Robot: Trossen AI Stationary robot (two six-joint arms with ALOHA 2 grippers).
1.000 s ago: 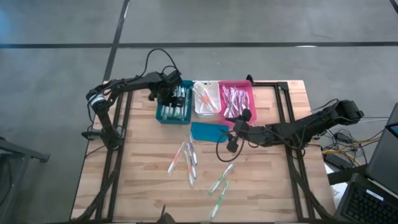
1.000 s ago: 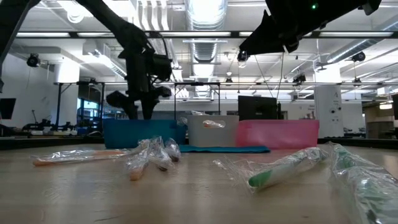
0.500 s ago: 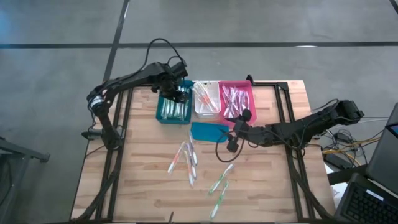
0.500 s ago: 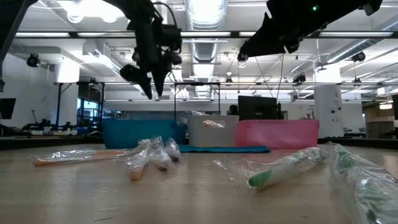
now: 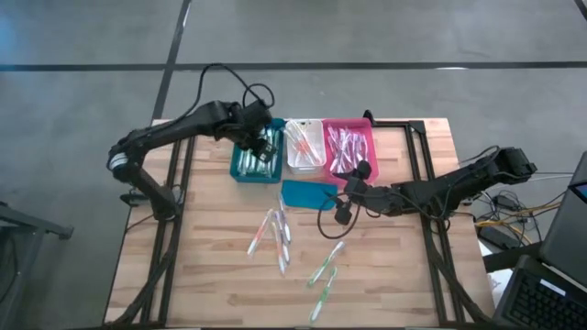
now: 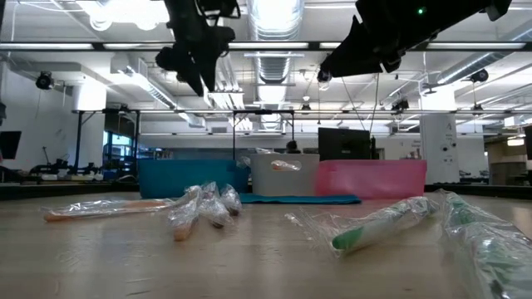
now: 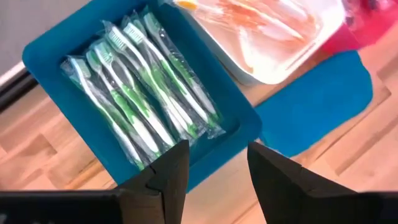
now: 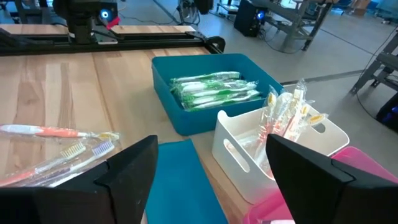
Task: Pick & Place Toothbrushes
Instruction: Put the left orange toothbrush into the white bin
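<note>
Most toothbrushes [image 7: 146,102] were already sorted into the blue bin [image 5: 256,158], white bin [image 5: 304,145] and pink bin [image 5: 348,148], about 6 still lay on the table [image 5: 211,266], and both the left gripper [image 5: 266,142] and right gripper [image 5: 341,213] were open and empty.

Two dark jointed arms carry looping black cables. The left arm [image 5: 174,131] has a white band near its base. Blunt, angular black fingers [image 7: 168,177] tip each.

Three bins [image 5: 304,147] stand side by side at the table's [image 5: 202,275] far edge, toothbrushes [image 7: 143,93] inside. A flat lid [image 5: 308,194] lies before them. Nearer, perhaps six loose toothbrushes [image 5: 275,234] lie scattered.
</note>
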